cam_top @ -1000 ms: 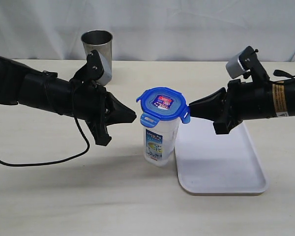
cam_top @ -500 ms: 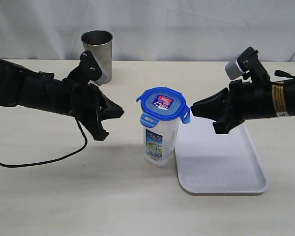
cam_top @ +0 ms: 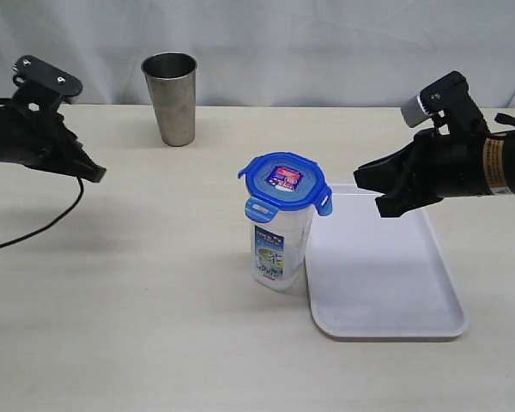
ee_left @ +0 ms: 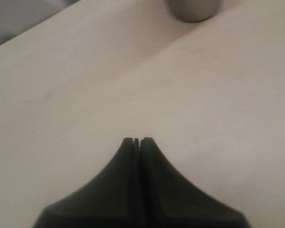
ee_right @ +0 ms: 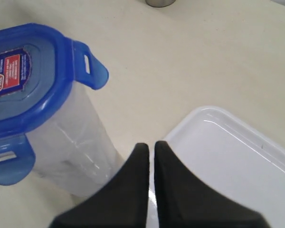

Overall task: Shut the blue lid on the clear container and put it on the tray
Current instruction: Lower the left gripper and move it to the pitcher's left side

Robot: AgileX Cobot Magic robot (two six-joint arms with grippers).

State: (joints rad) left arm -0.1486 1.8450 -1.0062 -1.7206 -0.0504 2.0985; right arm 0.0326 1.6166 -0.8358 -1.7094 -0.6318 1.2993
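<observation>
The clear container (cam_top: 279,249) stands upright on the table just left of the white tray (cam_top: 382,283), with the blue lid (cam_top: 285,183) sitting on its top, tabs sticking out. In the right wrist view the blue lid (ee_right: 23,76) and clear container (ee_right: 71,152) lie beside the tray (ee_right: 237,156). My right gripper (cam_top: 360,181) is shut and empty, hovering a short way right of the lid, above the tray's far left corner; its tips show as right gripper (ee_right: 151,145). My left gripper (cam_top: 97,174) is shut and empty, far off at the left; left gripper (ee_left: 137,140) points at bare table.
A grey steel cup (cam_top: 171,97) stands at the back of the table, left of centre; its base is the steel cup (ee_left: 194,9) in the left wrist view. A black cable (cam_top: 34,227) trails from the left arm across the table.
My left arm has pulled well back to the left, away from the container. My right gripper has drawn back slightly to the right. Container and lid have not moved.
</observation>
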